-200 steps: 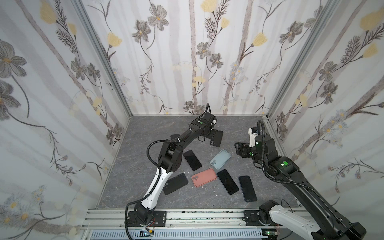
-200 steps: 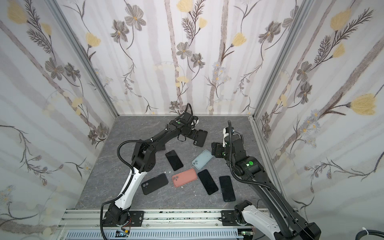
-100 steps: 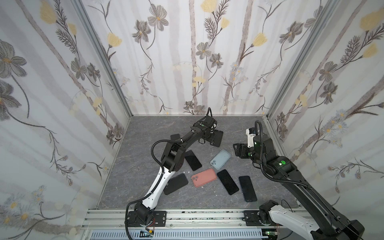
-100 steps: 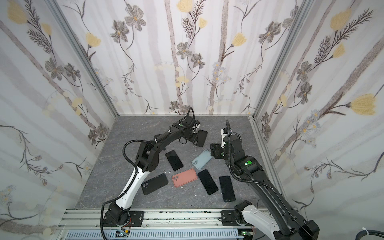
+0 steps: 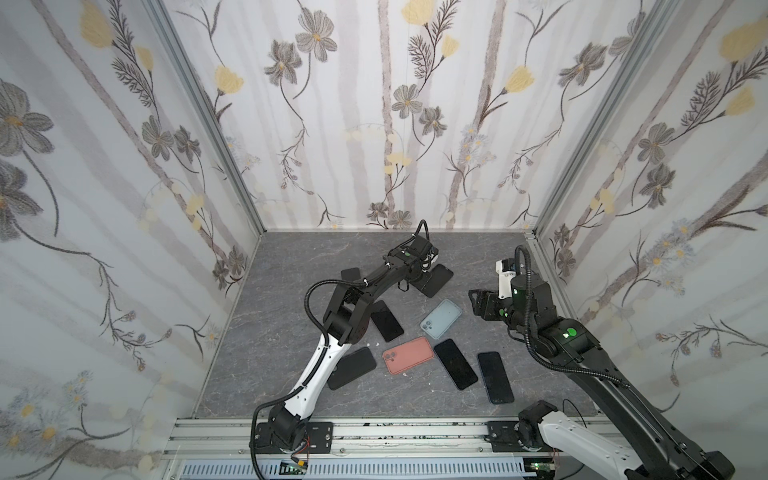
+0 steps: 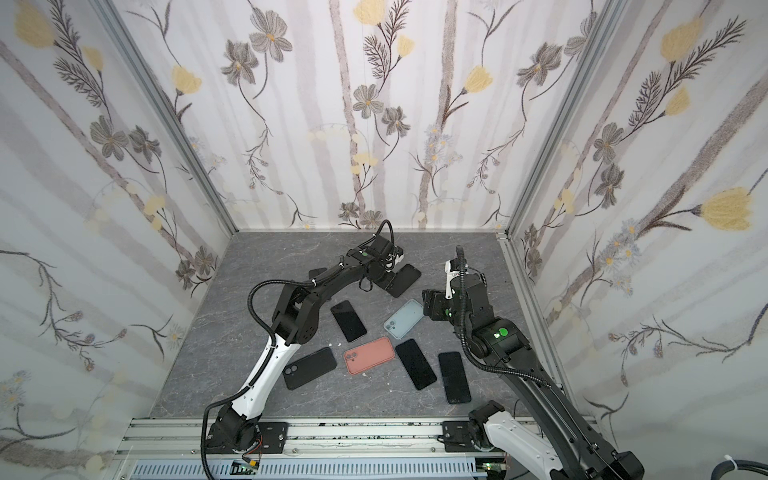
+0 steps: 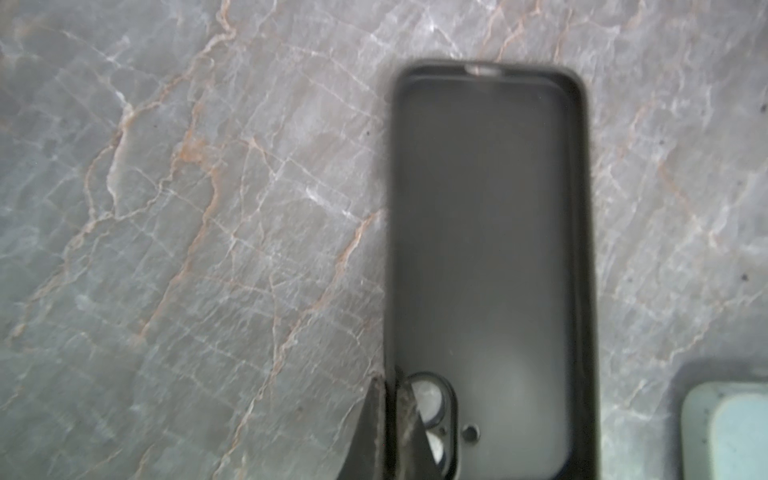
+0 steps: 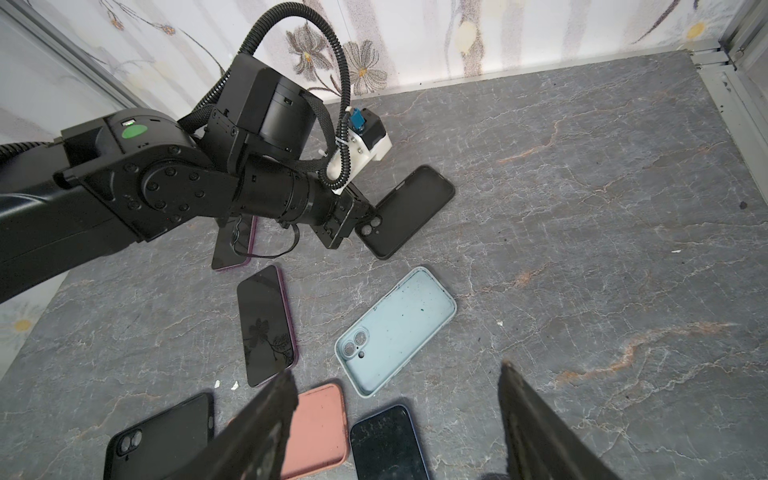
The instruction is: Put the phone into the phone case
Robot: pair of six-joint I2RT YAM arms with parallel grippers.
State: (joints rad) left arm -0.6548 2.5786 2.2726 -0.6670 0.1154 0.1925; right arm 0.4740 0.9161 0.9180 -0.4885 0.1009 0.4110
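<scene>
The grey marbled tabletop [image 5: 291, 266] carried everything, walled in by flowered panels. The left arm [image 5: 374, 282] stretched far toward the back, and the right arm [image 5: 557, 332] stood over the right side. The black phone case [image 5: 435, 280] lay near the back of the tabletop, open side up, with its camera cutout toward the left arm. In front of it lay a light blue case [image 5: 441, 319], also open side up, and nearer the front a pink case [image 5: 408, 354] and a second black case [image 5: 352, 367]. A purple-edged phone [image 8: 266, 324] lay screen-up beside the blue case, one dark phone [image 5: 455, 363] lay just right of the pink case, and another phone [image 5: 494, 377] lay beside that one. The left end effector [image 7: 388, 419] was closed, pinching the black phone case's side wall next to the camera cutout. The right end effector [image 8: 397, 380] hung above the tabletop near the blue case, jaws spread wide and holding nothing.
</scene>
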